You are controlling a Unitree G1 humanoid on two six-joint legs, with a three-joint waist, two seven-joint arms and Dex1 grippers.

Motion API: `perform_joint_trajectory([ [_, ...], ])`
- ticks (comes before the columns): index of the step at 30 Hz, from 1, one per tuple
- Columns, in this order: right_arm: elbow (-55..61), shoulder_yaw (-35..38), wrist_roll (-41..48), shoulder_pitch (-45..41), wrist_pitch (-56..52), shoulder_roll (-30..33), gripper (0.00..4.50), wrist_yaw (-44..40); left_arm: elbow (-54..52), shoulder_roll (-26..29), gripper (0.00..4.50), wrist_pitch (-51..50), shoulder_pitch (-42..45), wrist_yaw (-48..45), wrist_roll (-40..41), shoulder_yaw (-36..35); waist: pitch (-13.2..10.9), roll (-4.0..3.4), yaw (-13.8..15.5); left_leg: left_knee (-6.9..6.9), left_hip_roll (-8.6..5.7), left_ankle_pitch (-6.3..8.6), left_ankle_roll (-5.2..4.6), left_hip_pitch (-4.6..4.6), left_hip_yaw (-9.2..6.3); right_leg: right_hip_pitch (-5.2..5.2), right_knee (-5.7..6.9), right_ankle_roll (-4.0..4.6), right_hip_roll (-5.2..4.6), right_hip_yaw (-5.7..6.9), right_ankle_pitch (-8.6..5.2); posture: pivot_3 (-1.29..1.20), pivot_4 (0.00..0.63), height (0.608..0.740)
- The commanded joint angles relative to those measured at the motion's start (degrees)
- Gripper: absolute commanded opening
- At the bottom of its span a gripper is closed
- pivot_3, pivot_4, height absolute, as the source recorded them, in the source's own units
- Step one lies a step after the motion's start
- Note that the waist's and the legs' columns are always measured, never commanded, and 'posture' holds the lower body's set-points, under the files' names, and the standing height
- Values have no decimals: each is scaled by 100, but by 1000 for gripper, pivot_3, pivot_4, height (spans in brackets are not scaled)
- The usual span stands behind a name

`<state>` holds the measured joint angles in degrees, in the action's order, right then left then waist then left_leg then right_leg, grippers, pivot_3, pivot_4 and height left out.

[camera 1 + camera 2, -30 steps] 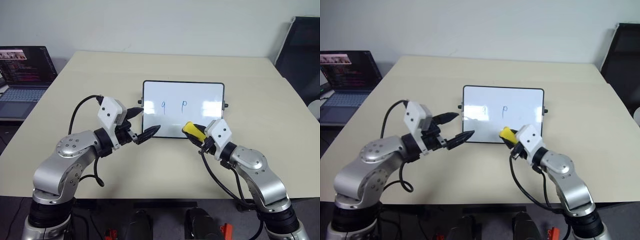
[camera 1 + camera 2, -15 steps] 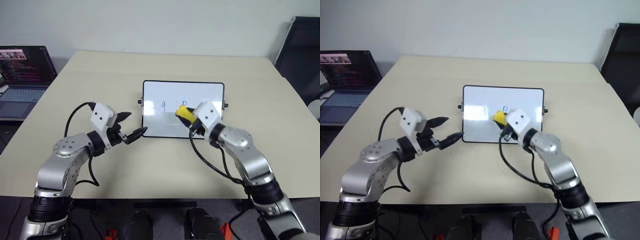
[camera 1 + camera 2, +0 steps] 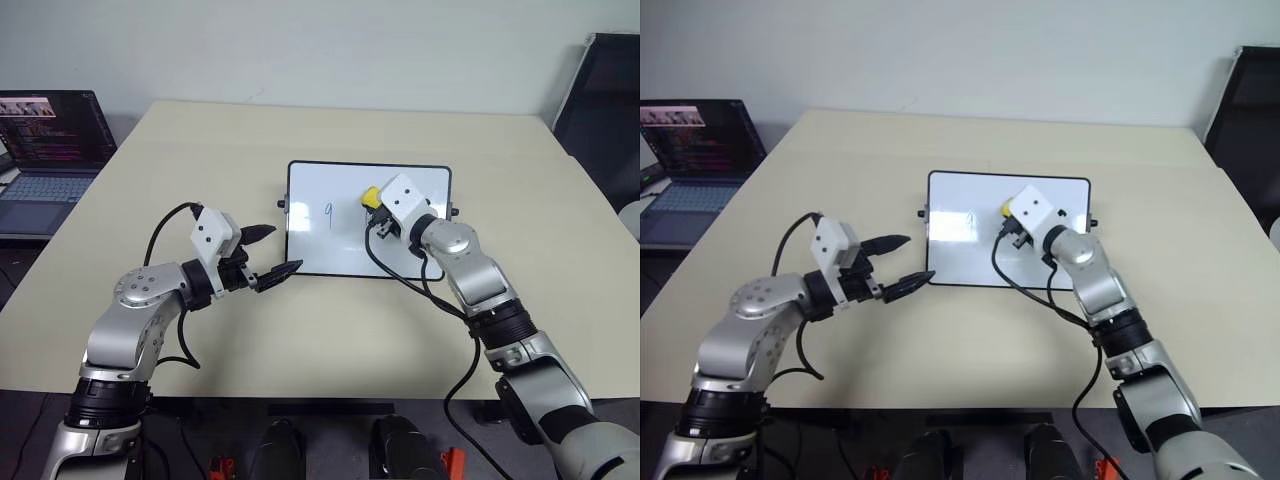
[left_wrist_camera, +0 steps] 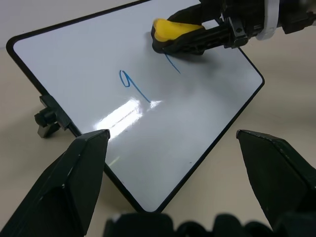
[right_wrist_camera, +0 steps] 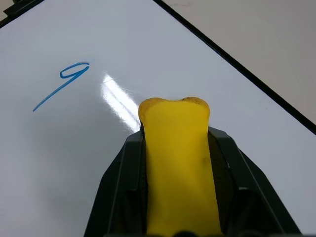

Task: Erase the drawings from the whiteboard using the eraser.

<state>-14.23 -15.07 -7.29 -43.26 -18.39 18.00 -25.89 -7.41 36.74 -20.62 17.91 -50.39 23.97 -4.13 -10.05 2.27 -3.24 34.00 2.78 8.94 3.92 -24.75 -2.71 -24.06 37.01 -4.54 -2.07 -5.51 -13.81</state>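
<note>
The whiteboard (image 3: 345, 245) stands tilted in the middle of the table. A blue "q"-like drawing (image 3: 327, 211) sits left of its centre, and a short blue stroke (image 4: 173, 64) pokes out from under the eraser. My right gripper (image 3: 373, 203) is shut on the yellow eraser (image 3: 370, 196), which rests on the board's upper middle. The eraser (image 5: 177, 158) fills the space between the black fingers (image 5: 121, 187). My left gripper (image 3: 272, 255) hovers open just off the board's lower left corner, its fingers (image 4: 74, 173) spread wide.
An open laptop (image 3: 45, 150) stands on a lower surface at the far left. A dark chair (image 3: 605, 100) is at the right beyond the table. Small black knobs (image 4: 47, 121) jut from the board's short sides.
My right gripper carried the eraser from the board's near edge up across the board, over the right-hand mark, which is now mostly gone. My left gripper dropped slightly and stayed open.
</note>
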Motion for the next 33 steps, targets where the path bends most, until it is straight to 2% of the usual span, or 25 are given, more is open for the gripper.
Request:
perform_joint_trajectory([
  [1,251,-314,-64,374,-304,251,1281,-622,111,2,4500,268,47,-122,-52,-44,1,1,2,2,0,0,0,2,0,3,0,0,0,0,0,0,150,740],
  [6,384,-604,-395,483,-209,443,1281,-807,452,-11,4500,567,52,-275,-120,-50,1,2,-16,7,0,-2,-2,17,1,9,7,8,0,-2,7,0,150,740],
  [12,-143,-236,-679,-59,323,117,1281,349,618,-48,4500,756,27,-358,-168,-39,1,1,-17,8,0,-6,-5,23,1,6,6,22,1,-5,19,0,150,740],
  [14,-273,-172,-649,-189,427,33,1281,476,621,-58,4500,774,6,-368,-173,-35,1,1,-18,8,0,-7,-6,22,1,4,6,23,1,-6,21,0,150,740],
  [19,-483,-221,-650,-281,405,-78,1281,330,603,-78,4500,766,-8,-380,-170,-32,1,1,-15,7,0,-11,-11,21,1,6,8,20,2,-5,22,0,150,740],
  [27,228,-485,-549,241,-169,230,1280,-850,676,-57,4500,784,-22,-373,-204,-103,1,1,-15,-3,2,-10,-11,19,0,6,6,11,5,-4,15,0,150,740],
  [33,761,2,-333,357,16,66,1280,-455,702,-91,4500,781,-33,-176,-233,-194,1,1,-15,2,1,-10,-11,20,0,4,7,18,5,-6,20,0,150,740],
])
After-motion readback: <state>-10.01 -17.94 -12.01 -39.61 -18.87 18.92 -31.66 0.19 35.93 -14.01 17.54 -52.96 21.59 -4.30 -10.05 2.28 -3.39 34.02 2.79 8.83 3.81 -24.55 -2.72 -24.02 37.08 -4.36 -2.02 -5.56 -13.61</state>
